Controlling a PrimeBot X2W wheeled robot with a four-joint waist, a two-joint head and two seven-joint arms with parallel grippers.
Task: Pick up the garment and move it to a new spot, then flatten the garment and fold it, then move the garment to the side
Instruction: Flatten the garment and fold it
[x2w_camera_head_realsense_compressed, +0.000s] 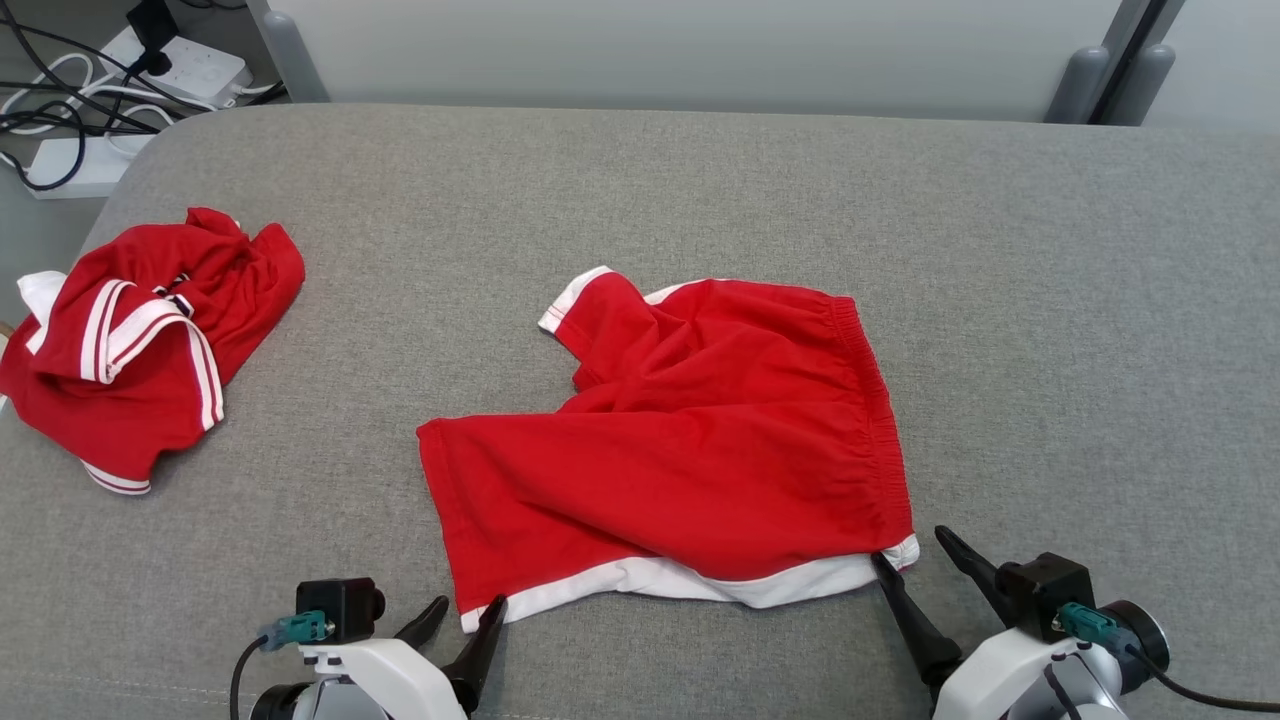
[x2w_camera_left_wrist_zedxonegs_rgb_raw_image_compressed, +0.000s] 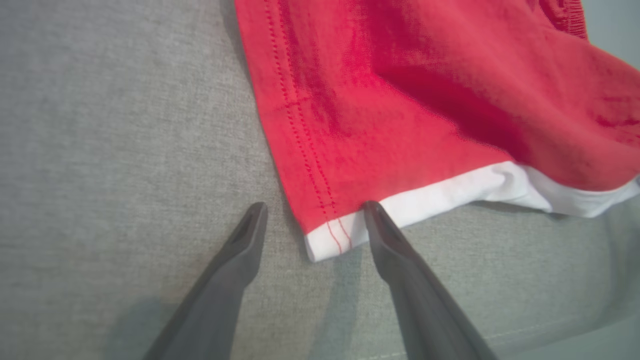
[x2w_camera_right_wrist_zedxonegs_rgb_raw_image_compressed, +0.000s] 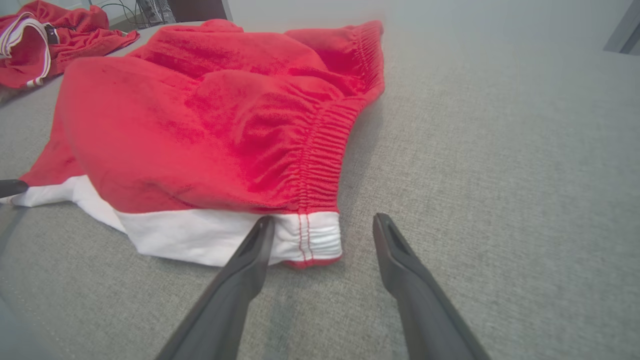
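The garment (x2w_camera_head_realsense_compressed: 690, 450) is a pair of red shorts with a white hem, spread with some wrinkles on the grey cloth-covered table (x2w_camera_head_realsense_compressed: 640, 180). My left gripper (x2w_camera_head_realsense_compressed: 468, 605) is open at its near left corner. In the left wrist view, the white hem corner of the garment (x2w_camera_left_wrist_zedxonegs_rgb_raw_image_compressed: 400, 100) lies between the spread fingers of the left gripper (x2w_camera_left_wrist_zedxonegs_rgb_raw_image_compressed: 314, 207). My right gripper (x2w_camera_head_realsense_compressed: 910, 546) is open at the near right corner. In the right wrist view, the waistband end of the garment (x2w_camera_right_wrist_zedxonegs_rgb_raw_image_compressed: 215, 125) sits between the fingers of the right gripper (x2w_camera_right_wrist_zedxonegs_rgb_raw_image_compressed: 324, 220).
A second red garment with white stripes (x2w_camera_head_realsense_compressed: 140, 340) lies crumpled at the table's left edge. Power strips and cables (x2w_camera_head_realsense_compressed: 190, 65) are on the floor beyond the far left corner. Bare grey surface stretches to the right and behind the shorts.
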